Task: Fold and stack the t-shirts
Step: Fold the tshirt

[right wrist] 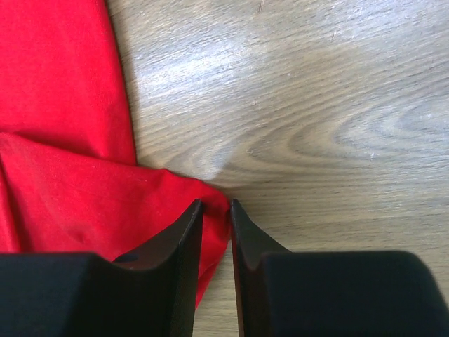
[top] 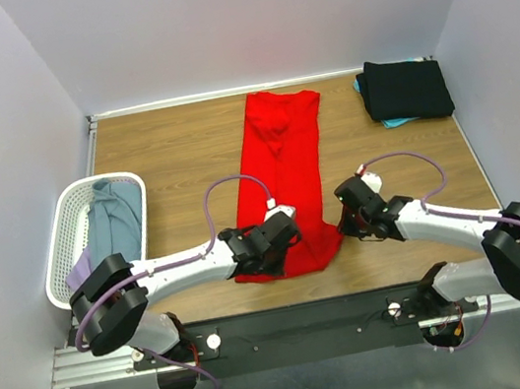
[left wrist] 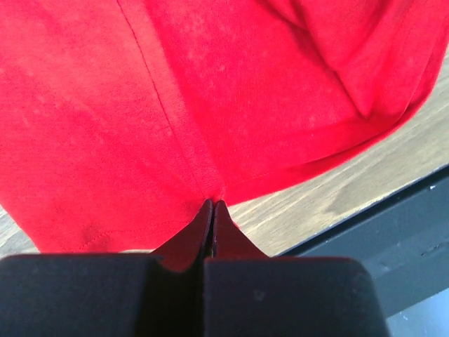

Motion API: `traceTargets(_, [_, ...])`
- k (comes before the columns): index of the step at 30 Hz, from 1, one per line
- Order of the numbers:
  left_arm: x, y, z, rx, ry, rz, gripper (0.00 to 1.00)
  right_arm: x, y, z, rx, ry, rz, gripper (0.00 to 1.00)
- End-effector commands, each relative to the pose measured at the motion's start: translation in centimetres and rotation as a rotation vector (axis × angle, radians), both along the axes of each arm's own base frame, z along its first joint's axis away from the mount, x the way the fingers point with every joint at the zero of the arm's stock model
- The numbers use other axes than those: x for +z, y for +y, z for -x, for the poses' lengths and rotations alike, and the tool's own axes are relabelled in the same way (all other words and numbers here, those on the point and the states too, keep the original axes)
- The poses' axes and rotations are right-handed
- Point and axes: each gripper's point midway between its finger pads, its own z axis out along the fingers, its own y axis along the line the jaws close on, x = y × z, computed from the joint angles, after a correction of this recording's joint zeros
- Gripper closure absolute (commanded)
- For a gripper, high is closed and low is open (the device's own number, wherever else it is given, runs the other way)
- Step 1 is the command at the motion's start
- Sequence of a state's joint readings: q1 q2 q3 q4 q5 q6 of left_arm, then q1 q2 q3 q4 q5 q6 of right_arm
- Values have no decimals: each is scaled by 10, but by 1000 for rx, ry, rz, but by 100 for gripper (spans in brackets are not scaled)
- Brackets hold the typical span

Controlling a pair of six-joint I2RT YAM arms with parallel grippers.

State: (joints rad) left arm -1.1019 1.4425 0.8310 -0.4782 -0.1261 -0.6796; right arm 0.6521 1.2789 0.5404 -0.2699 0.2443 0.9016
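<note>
Pale walls box in a wooden table (top: 174, 159), and down its middle lies the red t-shirt (top: 279, 161), already narrowed into a long strip. Its long axis runs straight away from the arms, collar end at the far edge and hem near the bases.

Both arms are at the near end. The left gripper (left wrist: 212, 205) is pressed closed with the hem's left part pinched between its fingers. The right gripper (right wrist: 216, 205) sits at the hem's right corner, its fingers narrow with that red corner between them (not yet pinched, as far as I can make out from here).

So most of the cloth lies ahead of both grippers, the left one nearer the bases than the right. I'd judge the next move is to open the left gripper and close the right one on its corner.

A folded black t-shirt (top: 407, 88) waits at the far right corner, and a laundry basket (top: 66, 227) on the left holds a grey-blue t-shirt (top: 113, 224).
</note>
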Motion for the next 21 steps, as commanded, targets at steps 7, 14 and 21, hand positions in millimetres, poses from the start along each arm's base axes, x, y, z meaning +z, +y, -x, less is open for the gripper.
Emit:
traceTargets(7, [-12, 6, 21, -57, 72, 1, 100, 14, 2, 1, 0, -39, -56, 73])
traceTargets(14, [-4, -5, 17, -56, 59, 44, 78, 39, 14, 2, 74, -83, -122, 81])
traceTargets(21, [22, -8, -6, -13, 6, 108, 75, 42, 16, 10, 109, -71, -135, 94])
